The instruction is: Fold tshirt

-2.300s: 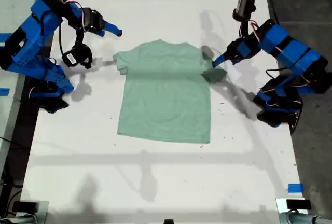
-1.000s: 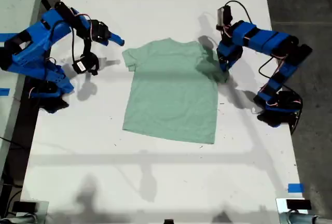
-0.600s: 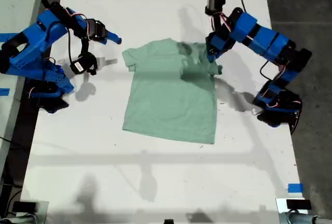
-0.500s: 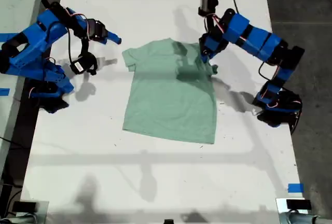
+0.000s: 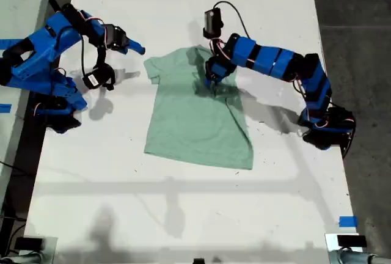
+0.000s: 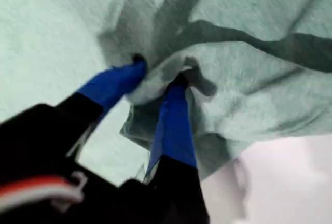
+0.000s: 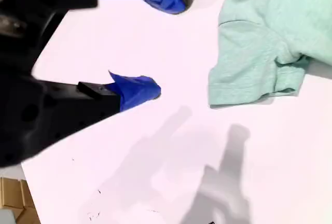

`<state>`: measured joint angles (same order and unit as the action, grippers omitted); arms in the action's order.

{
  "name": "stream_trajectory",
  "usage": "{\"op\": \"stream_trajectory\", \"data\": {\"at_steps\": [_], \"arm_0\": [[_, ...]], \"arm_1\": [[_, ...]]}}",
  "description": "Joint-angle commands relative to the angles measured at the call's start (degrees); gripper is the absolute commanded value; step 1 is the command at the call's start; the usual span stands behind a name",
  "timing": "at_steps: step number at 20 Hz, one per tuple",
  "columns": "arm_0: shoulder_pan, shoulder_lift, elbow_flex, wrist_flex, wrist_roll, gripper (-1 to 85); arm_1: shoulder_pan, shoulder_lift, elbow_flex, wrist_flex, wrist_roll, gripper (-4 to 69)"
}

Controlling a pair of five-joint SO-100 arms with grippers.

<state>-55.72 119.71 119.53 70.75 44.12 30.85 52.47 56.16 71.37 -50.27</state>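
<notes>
On the white tabletop (image 5: 183, 215) in the exterior view, you see the wrinkly pale mint-green short-sleeved cloth tshirt (image 5: 198, 123) lying mostly flat, one sleeve drawn over onto its chest by my first gripper (image 5: 211, 82). My second gripper (image 5: 131, 47) hovers just beside the tshirt's other sleeve, apart from it.

Along the first wrist view, you find my first gripper (image 6: 158, 76) pinching a bunched fold of the tshirt (image 6: 249, 89).

From the second wrist view, my second gripper (image 7: 166, 42) stands wide open over bare table, near the tshirt's sleeve (image 7: 254, 63).
</notes>
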Motion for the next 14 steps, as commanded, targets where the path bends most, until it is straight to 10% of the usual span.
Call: {"op": "stream_trajectory", "data": {"at_steps": [1,9,14], "arm_0": [[1.5,0.1,-3.7,-0.4,-0.7,24.6],[2.9,-0.2,-8.6,4.0,0.2,27.8],[4.0,-5.5,-16.8,8.8,1.5,28.7]], "arm_1": [[-2.0,0.3,-9.8,-1.4,-1.3,31.6],[0.4,22.8,-4.7,21.6,-4.3,24.1],[1.2,41.8,15.1,20.6,-3.3,22.5]]}}
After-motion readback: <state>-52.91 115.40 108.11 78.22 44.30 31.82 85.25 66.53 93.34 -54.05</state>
